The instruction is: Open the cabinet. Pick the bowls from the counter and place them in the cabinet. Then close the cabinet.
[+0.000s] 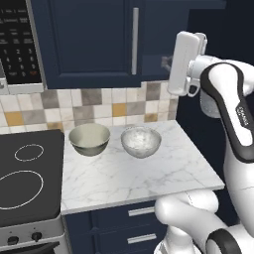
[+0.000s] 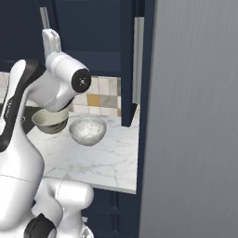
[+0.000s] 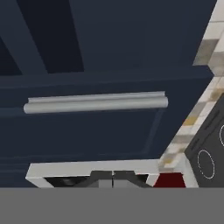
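Note:
The cabinet [image 1: 89, 39] hangs dark navy above the counter [image 1: 149, 178]. Its left door is shut, with a long silver handle [image 1: 135, 39]. The right door [image 2: 126, 65] appears swung open and is seen edge-on with its handle [image 2: 138, 60]. Two bowls stand side by side at the back of the marble: a beige-grey one [image 1: 89, 139] on the left and a speckled white one [image 1: 141, 141] on the right. My gripper [image 3: 113, 177] is shut and empty, raised to cabinet height and facing the left door's handle [image 3: 96, 103] at a short distance.
A black microwave [image 1: 17, 44] hangs left of the cabinet. A black stovetop [image 1: 27, 173] adjoins the counter's left side. Navy drawers [image 1: 134, 223] sit below the slab. A tall grey panel [image 2: 195, 116] stands close on the right.

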Tool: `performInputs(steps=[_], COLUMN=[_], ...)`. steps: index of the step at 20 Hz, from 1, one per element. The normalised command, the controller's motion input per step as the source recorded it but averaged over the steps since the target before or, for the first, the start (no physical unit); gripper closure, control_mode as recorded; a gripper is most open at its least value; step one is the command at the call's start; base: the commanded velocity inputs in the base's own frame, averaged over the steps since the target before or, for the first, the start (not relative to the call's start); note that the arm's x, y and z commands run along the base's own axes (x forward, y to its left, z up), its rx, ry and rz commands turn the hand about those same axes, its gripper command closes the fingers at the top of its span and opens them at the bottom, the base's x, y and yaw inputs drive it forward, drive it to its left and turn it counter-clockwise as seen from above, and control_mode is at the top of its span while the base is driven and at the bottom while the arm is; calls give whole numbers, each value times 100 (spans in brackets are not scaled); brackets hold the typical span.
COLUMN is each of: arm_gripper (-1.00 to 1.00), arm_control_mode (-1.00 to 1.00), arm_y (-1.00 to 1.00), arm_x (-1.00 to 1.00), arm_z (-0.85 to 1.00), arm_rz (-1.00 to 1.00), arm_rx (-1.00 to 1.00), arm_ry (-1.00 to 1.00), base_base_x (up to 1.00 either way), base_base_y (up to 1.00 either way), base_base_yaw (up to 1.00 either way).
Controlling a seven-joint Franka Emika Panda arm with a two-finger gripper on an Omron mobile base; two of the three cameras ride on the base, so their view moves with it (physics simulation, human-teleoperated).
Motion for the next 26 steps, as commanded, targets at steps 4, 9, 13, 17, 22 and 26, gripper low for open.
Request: performInputs(steps=[4,9,13,17,22,26], arm_gripper=[100,100,100,100,100,100], arm_control_mode=[-100,-100,-100,-100,-100,-100], arm_y=[-24,-9,0,0,0,0], arm_x=[49,40,35,37,27,24], arm_z=[0,0,-1,-1,-3,-6], arm_rz=[0,0,0,0,0,0], arm_rx=[4,1,0,0,0,0], arm_ry=[0,0,0,0,0,0], base_base_x=[0,0,0,0,0,0], base_base_y=[0,0,0,0,0,0], base_base_yaw=[0,0,0,0,0,0])
